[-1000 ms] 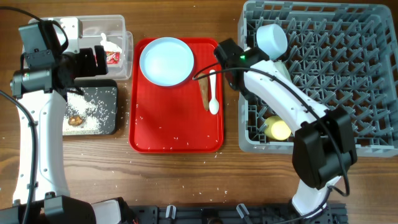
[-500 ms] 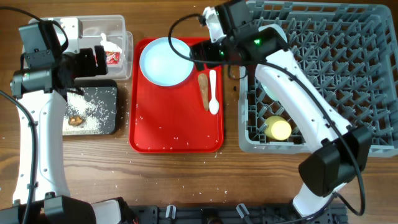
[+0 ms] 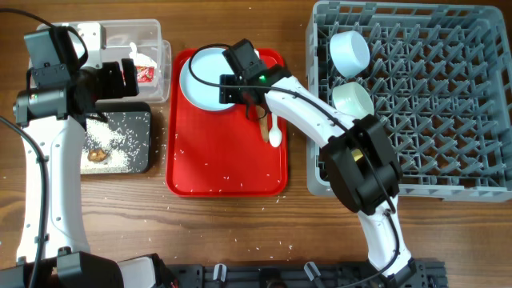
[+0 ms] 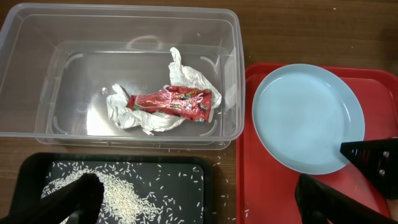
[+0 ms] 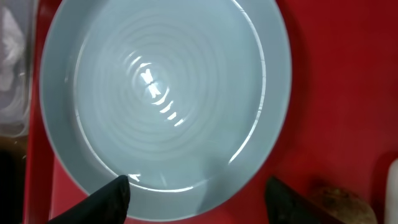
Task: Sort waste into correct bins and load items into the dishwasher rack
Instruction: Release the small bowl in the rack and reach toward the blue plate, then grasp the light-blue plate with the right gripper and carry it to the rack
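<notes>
The pale-blue plate lies at the back of the red serving tray; it also shows in the left wrist view and the right wrist view. My right gripper is open and empty at the plate's right rim. One finger is over the rim, the other over the tray. The brown stick and white spoon lie beside it. My left gripper is open and empty above the clear tub, which holds the red wrapper and tissue.
The black tray in front of the tub holds rice and a brown lump. The grey rack at the right holds a whitish bowl and a mint-green bowl. My right arm hides the yellow cup. Rice grains dot the red tray.
My right arm has swung left from the rack's near-left side to the plate on the red tray. It now covers the yellow cup. The left arm has not moved.
</notes>
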Motion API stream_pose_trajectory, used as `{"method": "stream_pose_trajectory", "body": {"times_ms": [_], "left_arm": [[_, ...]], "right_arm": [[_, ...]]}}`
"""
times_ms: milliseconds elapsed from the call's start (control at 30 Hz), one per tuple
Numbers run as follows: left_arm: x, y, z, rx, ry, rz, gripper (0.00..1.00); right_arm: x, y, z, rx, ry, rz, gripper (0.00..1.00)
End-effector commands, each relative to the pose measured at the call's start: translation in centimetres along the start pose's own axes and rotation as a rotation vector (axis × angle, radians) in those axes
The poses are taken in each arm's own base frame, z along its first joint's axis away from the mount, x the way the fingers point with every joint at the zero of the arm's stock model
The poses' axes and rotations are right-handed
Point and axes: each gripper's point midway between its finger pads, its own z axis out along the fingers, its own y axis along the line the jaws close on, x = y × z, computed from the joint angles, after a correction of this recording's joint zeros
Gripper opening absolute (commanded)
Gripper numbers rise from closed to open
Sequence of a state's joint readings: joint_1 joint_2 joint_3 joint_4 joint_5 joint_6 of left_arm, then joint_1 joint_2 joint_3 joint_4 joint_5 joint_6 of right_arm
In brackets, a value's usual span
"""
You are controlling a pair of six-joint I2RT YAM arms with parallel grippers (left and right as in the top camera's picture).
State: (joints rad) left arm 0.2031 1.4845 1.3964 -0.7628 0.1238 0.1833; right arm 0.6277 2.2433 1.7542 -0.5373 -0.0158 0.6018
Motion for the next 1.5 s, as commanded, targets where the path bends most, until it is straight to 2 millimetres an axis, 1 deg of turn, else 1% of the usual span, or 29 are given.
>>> {"method": "stream_pose_trajectory", "body": {"times_ms": [0,67,100,133,233,267,333,400,467,500,533,567,633,667,700,733,833,933,1000,1033,1067,1133,1167,1200,1233,1267,1367,1400,1467], "left_arm": [[-1.0,0.1,-1.1,-0.008,-0.036,0.026,1.00],[-1.0,0.1,-1.1,-0.008,-0.036,0.026,1.00],[-1.0,0.1,-1.1,-0.008,-0.036,0.026,1.00],[-1.0,0.1,-1.1,-0.008,-0.036,0.026,1.00],[-1.0,0.1,-1.1,-0.008,-0.036,0.026,1.00],[-1.0,0.1,-1.1,-0.008,-0.036,0.026,1.00],[-1.0,0.1,-1.1,-0.009,-0.036,0.026,1.00],[-1.0,0.1,-1.1,-0.008,-0.036,0.026,1.00],[-1.0,0.1,-1.1,-0.008,-0.036,0.026,1.00],[-1.0,0.1,-1.1,-0.008,-0.036,0.026,1.00],[-1.0,0.1,-1.1,-0.008,-0.036,0.026,1.00],[-1.0,0.1,-1.1,-0.008,-0.036,0.026,1.00],[-1.0,0.1,-1.1,-0.008,-0.036,0.026,1.00],[-1.0,0.1,-1.1,-0.008,-0.036,0.026,1.00],[-1.0,0.1,-1.1,-0.008,-0.036,0.026,1.00],[-1.0,0.1,-1.1,-0.008,-0.036,0.026,1.00],[-1.0,0.1,-1.1,-0.008,-0.036,0.026,1.00],[-1.0,0.1,-1.1,-0.008,-0.036,0.026,1.00],[-1.0,0.1,-1.1,-0.009,-0.036,0.026,1.00],[-1.0,0.1,-1.1,-0.008,-0.036,0.026,1.00],[-1.0,0.1,-1.1,-0.008,-0.036,0.026,1.00],[-1.0,0.1,-1.1,-0.008,-0.036,0.026,1.00],[-1.0,0.1,-1.1,-0.008,-0.036,0.026,1.00],[-1.0,0.1,-1.1,-0.008,-0.036,0.026,1.00],[-1.0,0.1,-1.1,-0.008,-0.036,0.026,1.00],[-1.0,0.1,-1.1,-0.008,-0.036,0.026,1.00],[-1.0,0.1,-1.1,-0.008,-0.036,0.026,1.00],[-1.0,0.1,-1.1,-0.008,-0.036,0.026,1.00],[-1.0,0.1,-1.1,-0.008,-0.036,0.026,1.00]], "right_arm": [[0.7,-2.1,1.9,0.084,0.007,0.095,0.61],[1.6,-2.8,2.8,0.105,0.033,0.112,0.49],[1.9,-2.9,2.9,0.111,0.041,0.117,0.39],[1.9,-3.0,2.9,0.113,0.044,0.119,0.33],[3.0,-2.8,2.8,0.097,0.096,0.138,0.24],[3.5,-3.0,2.8,0.107,0.117,0.141,0.15],[5.1,-2.8,2.5,0.092,0.194,0.147,0.04],[6.7,-3.2,2.0,0.094,0.276,0.157,0.04],[7.0,-3.2,1.3,0.083,0.315,0.127,0.04],[6.6,-2.9,1.0,0.063,0.317,0.092,0.04],[5.7,-2.7,0.2,0.050,0.301,0.032,0.04],[4.4,-2.4,-0.8,0.036,0.267,-0.032,0.04],[1.5,-2.1,-3.8,0.023,0.177,-0.112,0.04],[-0.2,-2.1,-6.0,0.031,0.115,-0.155,0.04],[-1.9,-2.4,-8.7,0.053,0.049,-0.208,0.04],[-3.3,-3.1,-11.4,0.097,-0.009,-0.248,0.04],[-7.3,-7.5,-21.3,0.344,-0.218,-0.280,0.04],[-9.6,-11.5,-30.3,0.535,-0.369,-0.337,0.04],[-10.4,-14.1,-34.2,0.631,-0.396,-0.421,0.04],[-10.7,-15.9,-36.0,0.696,-0.384,-0.473,0.04],[-10.9,-17.5,-36.7,0.746,-0.353,-0.524,0.04],[-11.1,-22.1,-37.6,0.876,-0.233,-0.632,0.04],[-11.4,-24.7,-38.3,0.947,-0.222,-0.576,0.04],[-11.5,-26.7,-38.2,0.971,-0.196,-0.557,0.04],[-11.2,-29.2,-37.6,0.982,-0.136,-0.557,0.04],[-11.2,-30.5,-37.0,0.980,-0.114,-0.538,0.04],[-11.2,-34.1,-34.2,0.948,-0.054,-0.476,0.04],[-11.1,-35.1,-33.2,0.950,-0.028,-0.469,0.04],[-11.0,-36.4,-32.0,0.965,0.010,-0.463,0.04]]}}
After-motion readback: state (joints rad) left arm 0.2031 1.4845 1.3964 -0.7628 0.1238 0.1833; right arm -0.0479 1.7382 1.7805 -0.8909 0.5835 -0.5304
